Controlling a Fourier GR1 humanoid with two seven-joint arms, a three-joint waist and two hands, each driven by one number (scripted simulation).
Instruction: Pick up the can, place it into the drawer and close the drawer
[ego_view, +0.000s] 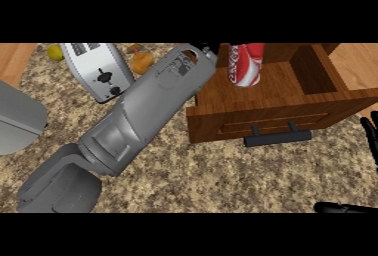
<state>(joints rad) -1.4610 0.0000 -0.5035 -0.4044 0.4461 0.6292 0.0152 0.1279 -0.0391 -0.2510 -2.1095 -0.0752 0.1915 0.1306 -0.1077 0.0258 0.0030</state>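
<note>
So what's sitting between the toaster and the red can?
In the head view, the robot's grey left forearm crosses between the toaster and the can. A small orange object also lies there, next to the toaster.

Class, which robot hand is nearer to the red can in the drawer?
Left. The left robot hand sits just left of the can; the right robot hand rests far off at the view's right edge.
</note>
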